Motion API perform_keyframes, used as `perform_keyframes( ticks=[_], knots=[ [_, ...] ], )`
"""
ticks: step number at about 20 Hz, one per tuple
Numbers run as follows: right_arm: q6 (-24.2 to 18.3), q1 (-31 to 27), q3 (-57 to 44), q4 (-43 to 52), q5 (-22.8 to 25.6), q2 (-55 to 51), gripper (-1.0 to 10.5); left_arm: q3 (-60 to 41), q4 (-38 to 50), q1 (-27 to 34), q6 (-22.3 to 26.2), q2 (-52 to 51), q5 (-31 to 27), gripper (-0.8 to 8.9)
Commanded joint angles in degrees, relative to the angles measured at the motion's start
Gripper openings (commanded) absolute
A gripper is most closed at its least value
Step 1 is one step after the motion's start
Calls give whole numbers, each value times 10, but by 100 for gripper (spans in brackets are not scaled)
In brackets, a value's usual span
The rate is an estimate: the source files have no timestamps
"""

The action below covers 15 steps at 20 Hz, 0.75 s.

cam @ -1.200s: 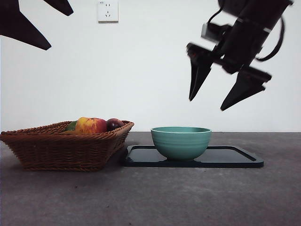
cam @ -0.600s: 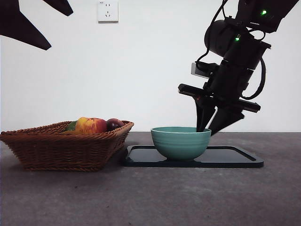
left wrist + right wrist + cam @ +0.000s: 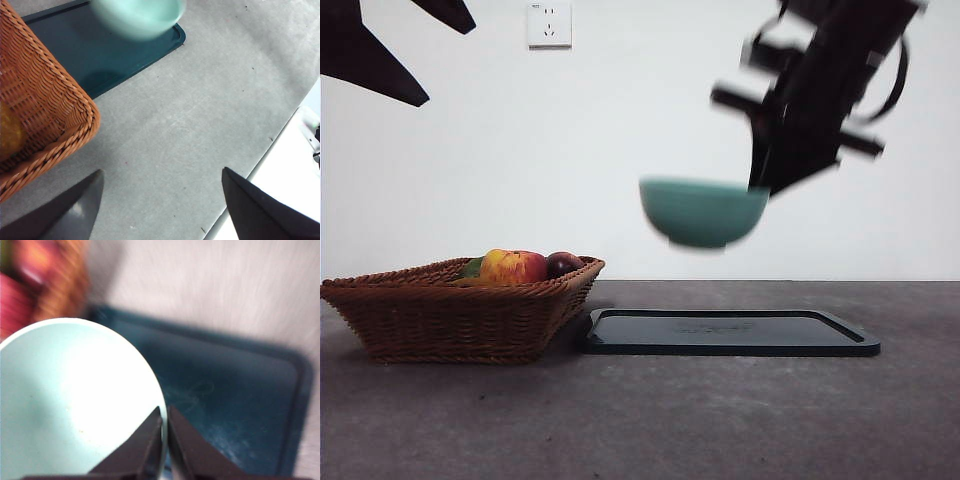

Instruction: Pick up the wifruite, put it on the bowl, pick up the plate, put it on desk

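Observation:
My right gripper [image 3: 765, 185] is shut on the right rim of the teal-green bowl [image 3: 703, 212] and holds it in the air above the black tray [image 3: 730, 335]. In the right wrist view the jaws [image 3: 164, 412] pinch the rim of the bowl [image 3: 75, 400], which is empty inside. The fruit [image 3: 513, 266] lies in the brown wicker basket [image 3: 460, 310] on the left of the dark grey desk [image 3: 650, 420]. My left gripper [image 3: 161, 172] is open and empty, high at the top left, over the desk [image 3: 200, 115] beside the basket [image 3: 40, 110].
The black tray [image 3: 230, 400] lies flat on the desk with nothing on it, its left edge close to the basket. The blurred bowl [image 3: 137, 17] hangs over the tray [image 3: 90, 55] in the left wrist view. A white wall stands behind the desk.
My right gripper came down to the bowl's right rim, shut on it, and lifted the bowl off the tray. The left arm has not moved.

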Motion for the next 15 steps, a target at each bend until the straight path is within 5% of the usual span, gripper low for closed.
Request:
perform_keyframes(
  ticks=[1, 7, 15],
  knots=[
    [-15, 4, 11, -38, -1, -40, 7, 4, 5, -3, 7, 4, 1, 373],
    [-38, 46, -11, -151, 3, -173, 7, 4, 3, -3, 7, 4, 1, 374],
    [-20, 144, -160, -127, 49, -261, 7, 4, 3, -3, 7, 4, 1, 374]
  ],
)
